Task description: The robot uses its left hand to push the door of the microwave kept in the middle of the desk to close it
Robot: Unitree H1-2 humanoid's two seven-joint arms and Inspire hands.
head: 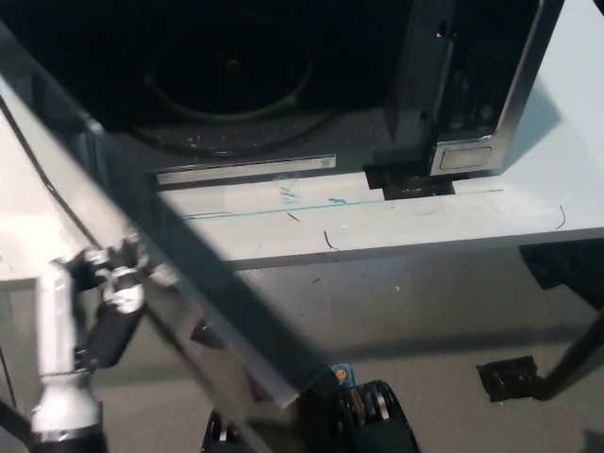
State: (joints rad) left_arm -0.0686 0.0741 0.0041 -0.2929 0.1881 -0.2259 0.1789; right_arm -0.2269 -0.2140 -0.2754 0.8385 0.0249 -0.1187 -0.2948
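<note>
Your white left hand (118, 274), blurred so its finger state is unreadable, sits against the open microwave door (189, 255), which runs diagonally down and rightward from the left side of the microwave (283, 85) mid-desk.

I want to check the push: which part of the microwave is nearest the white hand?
The open door, beside the left hand; the control panel sits far right.

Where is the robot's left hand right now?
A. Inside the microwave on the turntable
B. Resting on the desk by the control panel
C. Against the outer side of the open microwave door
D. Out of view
C: the left hand sits against the outer face of the open, blurred microwave door, at lower left.
</note>
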